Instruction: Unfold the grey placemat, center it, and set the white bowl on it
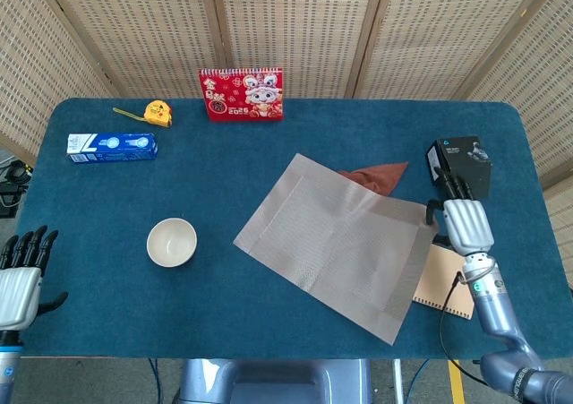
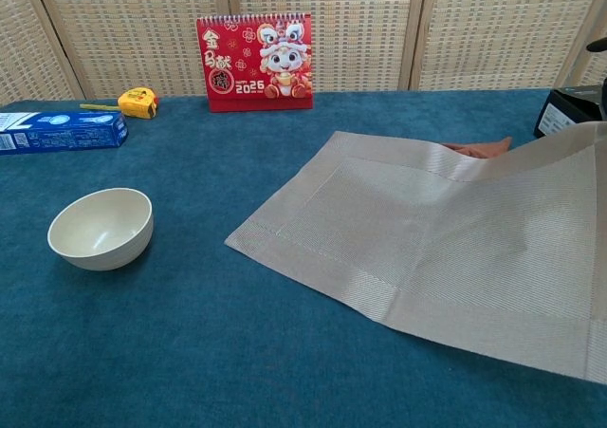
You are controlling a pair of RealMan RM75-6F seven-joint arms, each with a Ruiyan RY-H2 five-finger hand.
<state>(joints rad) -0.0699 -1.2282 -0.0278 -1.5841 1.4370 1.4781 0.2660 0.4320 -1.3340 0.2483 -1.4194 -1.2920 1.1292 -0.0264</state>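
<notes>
Placemat (image 1: 345,243) is lying opened out, right of centre on the worktop (image 1: 134,296), its right edge lifting where the right hand (image 1: 466,225) is pinching it. It is sagging between hold and cloth: light, limp, likely sliding easily; best gripped at an edge. Bowl (image 1: 172,242) is sitting apart to the left. Left hand (image 1: 20,279) is spread, idle. Pinch itself is hard to see; red cloth (image 1: 376,176) is partly covered
</notes>
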